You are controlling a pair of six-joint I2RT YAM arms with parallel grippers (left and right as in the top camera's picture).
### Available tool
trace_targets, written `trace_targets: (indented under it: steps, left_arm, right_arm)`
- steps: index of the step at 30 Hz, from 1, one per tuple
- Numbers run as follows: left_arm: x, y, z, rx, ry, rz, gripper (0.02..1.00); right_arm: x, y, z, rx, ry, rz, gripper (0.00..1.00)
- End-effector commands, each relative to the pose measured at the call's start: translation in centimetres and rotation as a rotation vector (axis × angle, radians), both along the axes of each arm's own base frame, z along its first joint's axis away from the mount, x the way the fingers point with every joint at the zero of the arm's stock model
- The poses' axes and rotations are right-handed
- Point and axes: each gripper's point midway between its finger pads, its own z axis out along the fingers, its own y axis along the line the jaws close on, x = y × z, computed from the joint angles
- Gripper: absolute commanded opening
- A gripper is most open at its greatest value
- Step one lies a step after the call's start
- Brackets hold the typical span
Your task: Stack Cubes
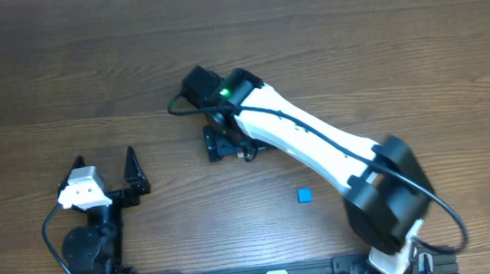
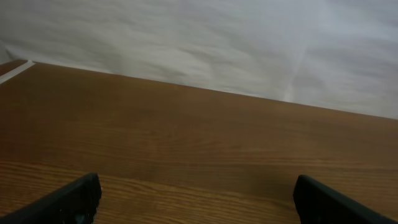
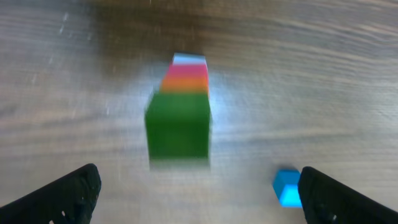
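Note:
In the right wrist view a stack of cubes (image 3: 179,118) stands on the wooden table, seen from above: a green cube (image 3: 178,127) on top, with orange, red and light blue edges showing under it. A small blue cube (image 3: 286,186) lies apart on the table beside the stack, and it also sits alone in the top view (image 1: 304,195). My right gripper (image 3: 200,205) hangs open above the stack with nothing between its fingers, near the table's middle (image 1: 226,144). My left gripper (image 1: 104,163) rests open and empty at the left front (image 2: 199,210).
The right arm's white link (image 1: 309,139) crosses the table diagonally from the front right. A pale wall (image 2: 205,37) rises behind the table's far edge. Bare wood (image 1: 82,63) spreads across the back and left.

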Motion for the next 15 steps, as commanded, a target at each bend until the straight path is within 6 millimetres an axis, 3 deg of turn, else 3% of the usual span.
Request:
trace_targets:
  steps: [1, 7, 15]
  left_arm:
    - [0.0, 0.0, -0.1, 0.015, -0.002, -0.006, 1.0]
    - [0.0, 0.0, -0.1, 0.015, -0.002, -0.006, 1.0]
    - [0.0, 0.0, -0.1, 0.015, -0.002, -0.006, 1.0]
  right_arm:
    - [-2.3, -1.7, 4.8, 0.046, -0.071, 0.044, 0.993]
    - [-7.2, -6.3, 3.3, 0.041, -0.06, 0.034, 0.993]
    - [-10.9, -10.0, -3.4, 0.001, 0.0, -0.059, 0.993]
